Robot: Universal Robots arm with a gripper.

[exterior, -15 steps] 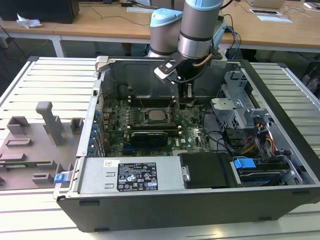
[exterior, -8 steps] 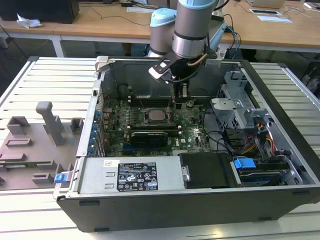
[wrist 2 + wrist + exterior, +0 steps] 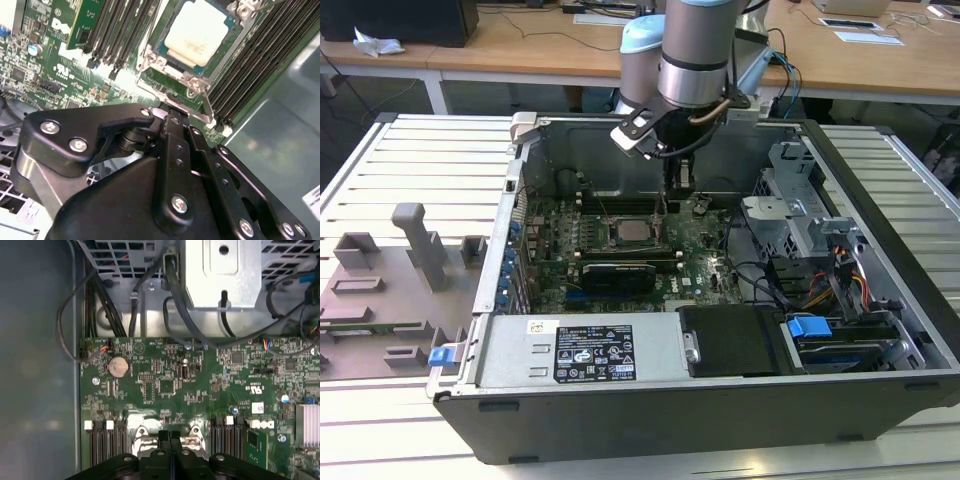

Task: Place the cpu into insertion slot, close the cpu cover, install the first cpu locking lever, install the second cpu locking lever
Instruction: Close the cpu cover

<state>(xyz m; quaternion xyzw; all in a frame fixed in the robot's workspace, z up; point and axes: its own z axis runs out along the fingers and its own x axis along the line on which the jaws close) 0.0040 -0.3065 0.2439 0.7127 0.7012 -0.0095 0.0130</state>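
Note:
The cpu (image 3: 632, 232), a small square chip with a silver top (image 3: 197, 31), lies in the insertion slot (image 3: 608, 236) on the green motherboard. The cpu cover (image 3: 193, 84), a thin silvery frame, stands open at the socket's edge by the fingers. A thin wire lever (image 3: 206, 107) runs along the socket's edge nearest the fingers. My gripper (image 3: 682, 183) hangs just beside the socket, on the exterior view's right of it. Its black fingers (image 3: 172, 131) are pressed together, tips just above the cover's edge. In the first wrist view the gripper (image 3: 170, 441) is shut, with nothing visible between the fingers.
Long black memory slots (image 3: 250, 65) flank the socket. A black expansion card (image 3: 617, 275) sits in front of it, a metal drive cage (image 3: 800, 215) with cables to the exterior view's right, and the power supply (image 3: 585, 350) at the front. Case walls ring the board.

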